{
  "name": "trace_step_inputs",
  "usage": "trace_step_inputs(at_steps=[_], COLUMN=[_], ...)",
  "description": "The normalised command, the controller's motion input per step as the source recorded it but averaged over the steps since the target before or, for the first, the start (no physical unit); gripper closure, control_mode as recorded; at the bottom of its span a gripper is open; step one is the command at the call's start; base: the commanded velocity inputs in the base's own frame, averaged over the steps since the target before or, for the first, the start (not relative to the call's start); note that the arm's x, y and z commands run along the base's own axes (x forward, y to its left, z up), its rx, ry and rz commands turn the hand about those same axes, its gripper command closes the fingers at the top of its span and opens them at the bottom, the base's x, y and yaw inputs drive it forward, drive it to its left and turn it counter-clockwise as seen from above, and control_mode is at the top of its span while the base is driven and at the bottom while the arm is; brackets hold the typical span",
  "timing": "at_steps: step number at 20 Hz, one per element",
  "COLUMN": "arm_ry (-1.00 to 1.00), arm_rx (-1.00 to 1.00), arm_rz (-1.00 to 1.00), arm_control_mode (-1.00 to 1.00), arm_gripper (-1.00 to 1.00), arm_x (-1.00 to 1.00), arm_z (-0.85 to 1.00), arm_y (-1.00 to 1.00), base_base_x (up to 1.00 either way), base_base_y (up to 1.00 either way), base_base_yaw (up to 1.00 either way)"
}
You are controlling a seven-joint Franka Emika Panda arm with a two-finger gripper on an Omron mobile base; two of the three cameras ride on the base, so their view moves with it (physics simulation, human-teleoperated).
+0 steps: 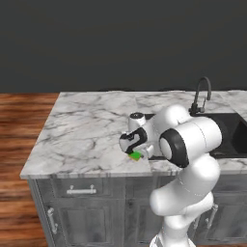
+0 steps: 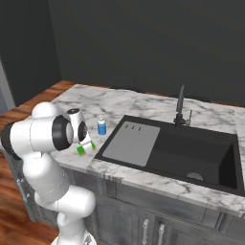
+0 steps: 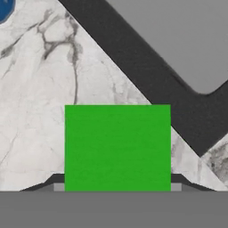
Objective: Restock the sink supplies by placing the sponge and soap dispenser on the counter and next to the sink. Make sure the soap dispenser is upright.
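My gripper [image 2: 86, 146] is shut on the green sponge [image 2: 85, 148], holding it just over the white marble counter [image 2: 143, 107] close to the left rim of the black sink [image 2: 191, 153]. In the hand view the sponge [image 3: 117, 147] sits square between the two dark fingertips [image 3: 53, 183], with the counter [image 3: 35, 89] below it. In the left base view the sponge [image 1: 137, 155] peeks out under the gripper [image 1: 136, 152]. The blue soap dispenser [image 2: 101, 126] stands upright on the counter beside the sink, just beyond the gripper; its edge [image 3: 5, 9] shows in the hand view's corner.
A dark gooseneck faucet [image 2: 181, 107] rises behind the sink. The basin's left part holds a flat grey drainboard [image 2: 130, 142]. The counter's front edge [image 1: 87, 173] lies just below the gripper, with dark cabinets [image 1: 82, 212] underneath. Open marble stretches to the left [image 1: 82, 130].
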Motion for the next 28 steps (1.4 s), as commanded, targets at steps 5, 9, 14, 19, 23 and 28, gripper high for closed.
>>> trace_step_inputs(at_steps=[5, 9, 14, 19, 23, 28], arm_ry=[0.04, 0.0, 0.0, 0.0, 0.0, 0.0], arm_rx=[0.0, 0.0, 0.0, 0.02, 0.01, 0.01], arm_rz=[0.06, 0.05, 0.05, 0.05, 0.01, 0.0], arm_control_mode=[-1.0, -1.0, -1.0, -1.0, -1.0, -1.0], arm_gripper=[1.0, -1.0, -1.0, -1.0, -1.0, -1.0], arm_x=[0.36, 0.22, 0.14, 0.06, 0.0, -0.07], arm_z=[-0.02, -0.14, -0.11, 0.0, 0.05, 0.37], arm_y=[0.0, 0.0, 0.0, 0.0, 0.0, -0.02], base_base_x=[0.0, 0.0, 0.0, 0.0, 0.0, 0.0], base_base_y=[0.0, 0.0, 0.0, 0.0, 0.0, 0.0], base_base_yaw=[0.0, 0.0, 0.0, 0.0, 0.0, 0.0])
